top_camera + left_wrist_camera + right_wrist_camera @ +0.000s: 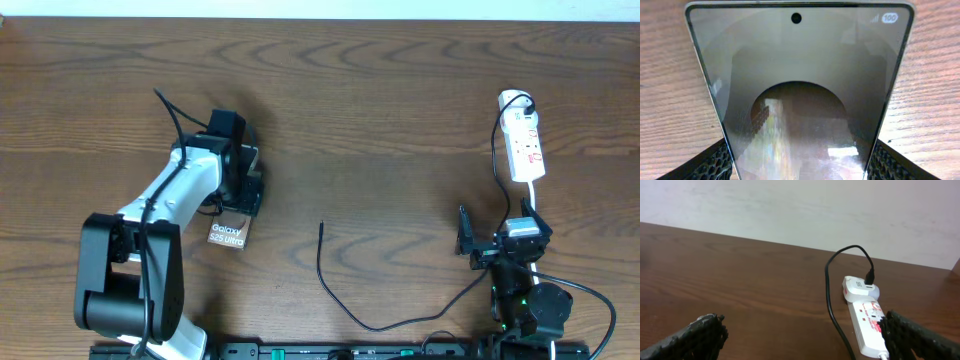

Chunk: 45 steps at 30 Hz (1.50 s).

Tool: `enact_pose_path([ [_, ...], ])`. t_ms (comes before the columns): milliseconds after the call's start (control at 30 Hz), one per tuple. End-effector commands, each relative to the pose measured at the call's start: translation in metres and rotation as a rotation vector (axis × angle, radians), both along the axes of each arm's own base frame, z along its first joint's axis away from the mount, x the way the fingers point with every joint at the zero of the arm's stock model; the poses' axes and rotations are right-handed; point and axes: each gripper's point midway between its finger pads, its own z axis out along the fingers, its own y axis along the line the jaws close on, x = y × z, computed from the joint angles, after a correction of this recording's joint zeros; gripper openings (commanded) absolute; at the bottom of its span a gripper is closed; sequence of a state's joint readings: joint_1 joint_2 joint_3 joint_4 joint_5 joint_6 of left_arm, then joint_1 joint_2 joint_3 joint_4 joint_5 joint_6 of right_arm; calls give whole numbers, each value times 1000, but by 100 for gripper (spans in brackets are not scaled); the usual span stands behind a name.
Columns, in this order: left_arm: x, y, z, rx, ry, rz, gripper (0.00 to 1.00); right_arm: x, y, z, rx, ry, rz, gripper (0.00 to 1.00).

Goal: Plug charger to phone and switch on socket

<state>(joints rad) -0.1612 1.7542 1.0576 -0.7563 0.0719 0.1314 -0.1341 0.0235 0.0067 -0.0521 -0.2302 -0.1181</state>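
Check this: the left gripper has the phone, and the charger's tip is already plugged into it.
Wrong on the plug. The overhead view shows the tip of the charger lying loose on the table, apart from the phone. The left gripper does have the phone.

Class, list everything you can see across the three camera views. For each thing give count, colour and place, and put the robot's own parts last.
phone: one, dark with white lettering, left half of the table.
charger: one, thin black cable, free tip lying mid-table, other end in the adapter.
socket: one, white strip with red markings, far right of the table.
adapter: one, white, round, at the socket's far end.
table: one, brown wood.
wall: one, pale, beyond the table.
arms: two; left arm white and black, right arm black.
grippers: two, black; left gripper shut on the phone, right gripper open, short of the socket.
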Motion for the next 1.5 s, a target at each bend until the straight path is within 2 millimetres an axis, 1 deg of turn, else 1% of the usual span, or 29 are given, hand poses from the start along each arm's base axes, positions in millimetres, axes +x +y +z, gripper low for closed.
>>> enact_pose_path([
  [0, 14, -3, 18, -8, -53, 8, 7, 0, 1, -1, -10, 1, 2, 99],
  [433, 14, -3, 17, -7, -53, 7, 7, 0, 1, -1, -10, 1, 2, 99],
  [667, 6, -1, 2, -6, -48, 7, 7, 0, 1, -1, -10, 1, 2, 99],
  [1000, 2, -1, -9, -8, -58, 8, 7, 0, 1, -1, -10, 1, 2, 99],
  [1133, -4, 0, -16, -7, -48, 12, 8, 0, 1, -1, -10, 1, 2, 99],
  [1300, -6, 1, -18, -6, -42, 11, 8, 0, 1, -1, -10, 1, 2, 99],
  [1333, -6, 1, -18, -6, -42, 11, 21, 0, 1, -1, -10, 1, 2, 99],
  [1367, -6, 1, -18, -6, -41, 11, 32, 0, 1, -1, -10, 1, 2, 99],
  [1433, -6, 1, -18, -6, -41, 11, 58, 0, 1, -1, -10, 1, 2, 99],
  [1467, -6, 1, -18, -6, -41, 11, 62, 0, 1, -1, -10, 1, 2, 99],
])
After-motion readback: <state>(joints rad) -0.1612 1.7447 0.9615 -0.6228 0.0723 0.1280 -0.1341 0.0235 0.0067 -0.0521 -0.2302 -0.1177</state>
